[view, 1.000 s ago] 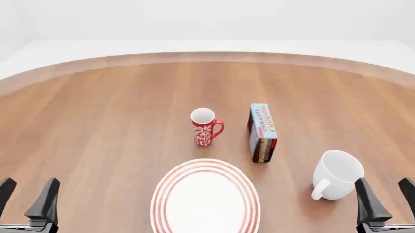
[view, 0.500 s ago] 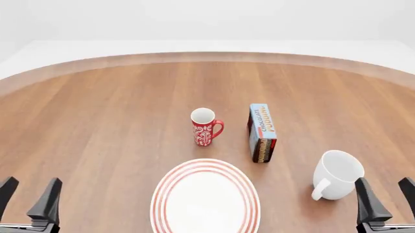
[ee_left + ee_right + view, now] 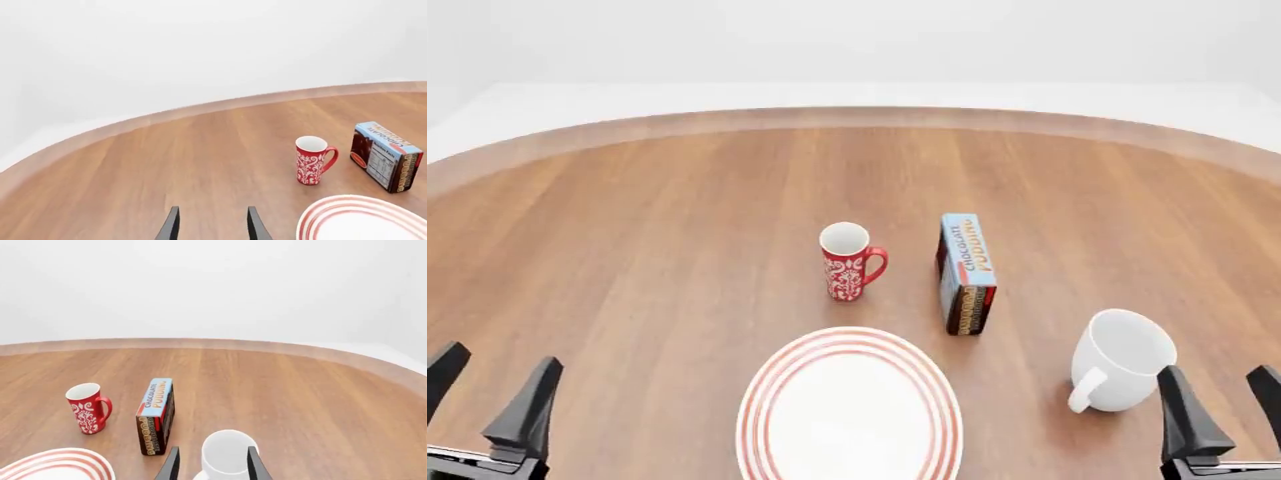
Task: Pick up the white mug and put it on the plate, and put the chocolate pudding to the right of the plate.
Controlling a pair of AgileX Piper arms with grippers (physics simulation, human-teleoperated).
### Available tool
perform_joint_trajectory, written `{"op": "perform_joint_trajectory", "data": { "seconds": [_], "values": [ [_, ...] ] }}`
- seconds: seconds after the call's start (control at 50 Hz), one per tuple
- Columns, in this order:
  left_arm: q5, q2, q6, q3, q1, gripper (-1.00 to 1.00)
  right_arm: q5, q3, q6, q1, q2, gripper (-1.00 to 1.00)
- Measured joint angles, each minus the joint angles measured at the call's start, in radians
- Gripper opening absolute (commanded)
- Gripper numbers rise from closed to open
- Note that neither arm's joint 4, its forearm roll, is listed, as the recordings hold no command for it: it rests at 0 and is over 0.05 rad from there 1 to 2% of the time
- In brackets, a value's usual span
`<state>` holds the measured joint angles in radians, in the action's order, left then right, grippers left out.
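Counter [image 3: 627,230]: white mug [image 3: 1121,360], plate [image 3: 850,410], chocolate pudding [image 3: 965,272]
Left fingers [image 3: 487,395] and right fingers [image 3: 1221,410] spread open, empty

a round wooden table [image 3: 667,230] with reddish-brown grain and a paler rim fills the scene. past its curved far edge lie a pale floor and plain white walls, evenly and softly lit.

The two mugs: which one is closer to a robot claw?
The plain white mug, just ahead of the right gripper; the patterned red mug stands farther away.
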<state>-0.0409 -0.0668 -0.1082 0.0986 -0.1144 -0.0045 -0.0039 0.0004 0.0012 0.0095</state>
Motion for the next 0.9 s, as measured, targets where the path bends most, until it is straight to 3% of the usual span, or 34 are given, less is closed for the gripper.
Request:
{"op": "perform_joint_trajectory", "data": {
  "seconds": [0.9],
  "values": [
    [0.322, -0.477, -0.134, 0.139, -0.355, 1.0, -0.002, 0.001, -0.001, 0.005, 0.002, 1.0]
  ]
}}
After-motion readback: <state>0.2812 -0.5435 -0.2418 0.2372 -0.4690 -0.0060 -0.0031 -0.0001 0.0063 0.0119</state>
